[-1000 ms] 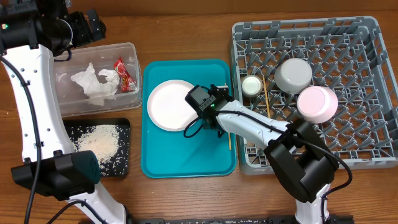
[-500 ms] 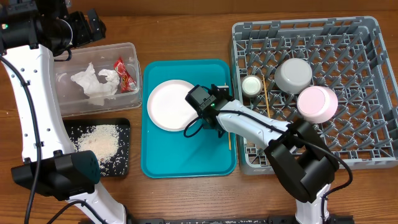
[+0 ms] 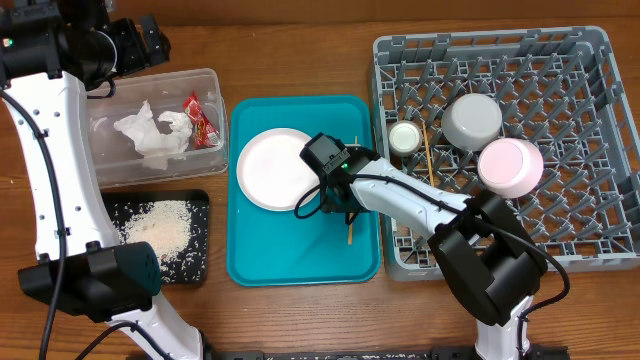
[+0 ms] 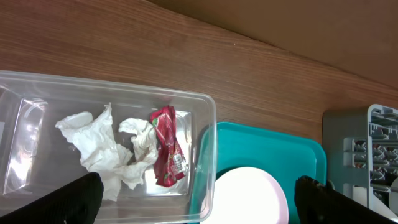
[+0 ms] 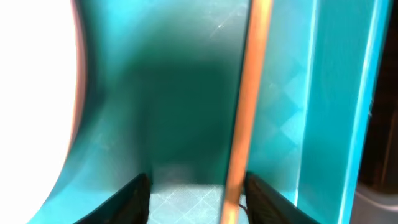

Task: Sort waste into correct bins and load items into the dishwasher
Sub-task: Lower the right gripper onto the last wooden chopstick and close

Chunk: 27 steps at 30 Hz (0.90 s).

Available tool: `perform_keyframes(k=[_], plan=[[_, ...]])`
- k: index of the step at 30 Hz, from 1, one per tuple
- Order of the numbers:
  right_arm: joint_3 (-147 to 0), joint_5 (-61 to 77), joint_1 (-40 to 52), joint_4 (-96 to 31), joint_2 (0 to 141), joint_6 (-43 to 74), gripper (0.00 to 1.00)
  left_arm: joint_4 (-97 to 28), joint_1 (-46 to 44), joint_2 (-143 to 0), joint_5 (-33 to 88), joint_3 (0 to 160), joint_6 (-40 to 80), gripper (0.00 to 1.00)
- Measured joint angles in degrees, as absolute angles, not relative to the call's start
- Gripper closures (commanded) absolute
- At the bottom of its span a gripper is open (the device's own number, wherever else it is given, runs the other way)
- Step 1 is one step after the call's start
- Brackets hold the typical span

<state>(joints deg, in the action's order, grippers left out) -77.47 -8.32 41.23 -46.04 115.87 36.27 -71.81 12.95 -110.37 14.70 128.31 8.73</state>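
Observation:
My right gripper (image 3: pixel 345 205) is low over the teal tray (image 3: pixel 300 262), to the right of the pale pink plate (image 3: pixel 270 168). Its jaws (image 5: pixel 199 196) are open, and one wooden chopstick (image 5: pixel 245 93) lies between them, close to the right finger; it pokes out below the arm in the overhead view (image 3: pixel 350 234). The other chopstick (image 3: pixel 429 150), white cup (image 3: pixel 404 137), grey-white bowl (image 3: pixel 472 120) and pink bowl (image 3: pixel 510 165) sit in the grey rack (image 3: pixel 590 235). My left gripper (image 3: pixel 135 45) is open and empty above the clear tub (image 4: pixel 205 124).
The clear tub (image 3: pixel 120 170) holds crumpled napkins (image 3: pixel 150 135) and a red wrapper (image 3: pixel 202 118). The black tray (image 3: pixel 198 262) in front of it holds rice scraps (image 3: pixel 160 225). The teal tray's raised right wall (image 5: pixel 336 93) stands beside the chopstick.
The chopstick on the teal tray has shifted left and tilted, its lower end now further from the tray's right wall. My right gripper turned slightly. The left arm has not moved.

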Motion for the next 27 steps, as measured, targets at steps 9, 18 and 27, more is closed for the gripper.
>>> perform_keyframes(k=[9, 18, 27], plan=[[-77.5, -10.7, 41.2, -46.0, 115.9, 33.8, 0.65, -71.8, 13.0, -110.4, 14.7, 128.3, 8.7, 0.0], [-77.4, -11.9, 41.2, -42.6, 116.0, 33.2, 0.76, -71.8, 13.0, -110.4, 14.7, 128.3, 8.7, 0.0], [-77.3, -12.3, 41.2, -42.6, 116.1, 34.2, 0.87, -71.8, 13.0, -110.4, 14.7, 128.3, 8.7, 0.0]])
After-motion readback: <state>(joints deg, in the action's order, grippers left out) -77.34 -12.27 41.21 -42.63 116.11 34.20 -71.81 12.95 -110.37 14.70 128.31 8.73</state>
